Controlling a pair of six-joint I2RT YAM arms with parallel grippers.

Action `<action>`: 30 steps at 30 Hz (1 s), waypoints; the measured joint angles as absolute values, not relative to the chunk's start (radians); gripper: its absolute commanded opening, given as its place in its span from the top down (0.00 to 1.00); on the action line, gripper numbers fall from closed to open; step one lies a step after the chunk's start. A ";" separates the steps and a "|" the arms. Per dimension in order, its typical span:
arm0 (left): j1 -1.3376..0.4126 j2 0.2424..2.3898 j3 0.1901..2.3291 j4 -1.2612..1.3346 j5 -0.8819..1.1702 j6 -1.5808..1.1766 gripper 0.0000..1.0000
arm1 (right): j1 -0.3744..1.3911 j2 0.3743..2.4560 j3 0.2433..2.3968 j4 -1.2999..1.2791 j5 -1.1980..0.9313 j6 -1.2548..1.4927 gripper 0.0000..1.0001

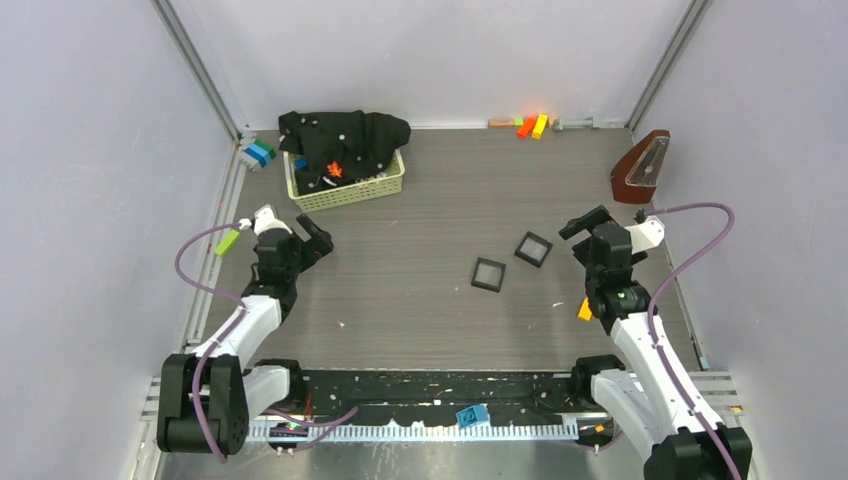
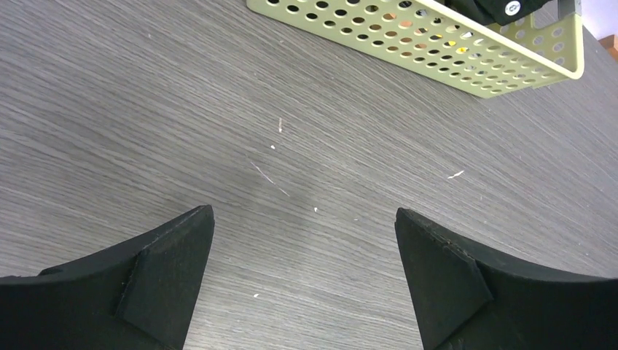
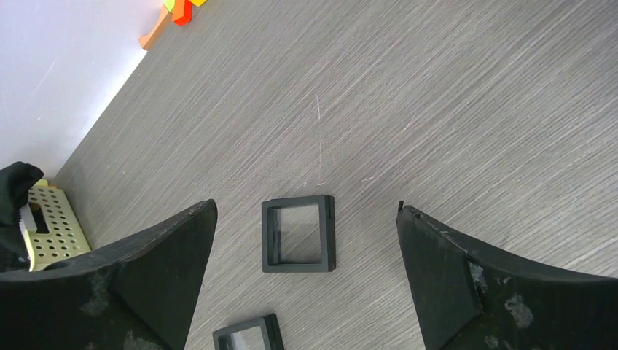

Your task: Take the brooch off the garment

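Observation:
The black garment [image 1: 345, 140] lies heaped in a pale yellow perforated basket [image 1: 372, 189] at the back left. The tiny orange-red brooch [image 1: 335, 170] sits on the cloth near the basket's front. My left gripper [image 1: 318, 238] is open and empty, low over the table a short way in front of the basket; the left wrist view shows the basket's wall [image 2: 452, 51] ahead and bare table between the fingers [image 2: 167, 270]. My right gripper [image 1: 582, 224] is open and empty at the right, far from the garment. A bit of black cloth [image 3: 13, 191] shows at the right wrist view's left edge.
Two small square black frames [image 1: 533, 249] [image 1: 488, 274] lie mid-table; they also show in the right wrist view [image 3: 299, 233] [image 3: 248, 335]. Orange and yellow blocks [image 1: 531, 125] lie at the back wall. A brown metronome [image 1: 640, 168] stands at back right. Coloured blocks [image 1: 257, 154] lie left of the basket.

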State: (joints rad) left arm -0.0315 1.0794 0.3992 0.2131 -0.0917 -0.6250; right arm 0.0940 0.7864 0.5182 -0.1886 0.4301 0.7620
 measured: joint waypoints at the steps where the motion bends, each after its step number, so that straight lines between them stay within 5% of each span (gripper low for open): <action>1: -0.031 1.083 0.401 0.213 -0.085 -0.625 0.02 | 0.094 0.779 0.518 -0.189 0.426 0.760 0.00; 13: -0.031 1.270 0.667 0.163 0.036 -0.648 0.07 | 0.094 0.780 0.518 -0.180 0.308 0.701 0.00; 30: -0.094 1.927 1.457 -0.022 -0.020 -0.612 0.17 | 0.094 0.740 0.406 -0.100 0.285 0.667 0.00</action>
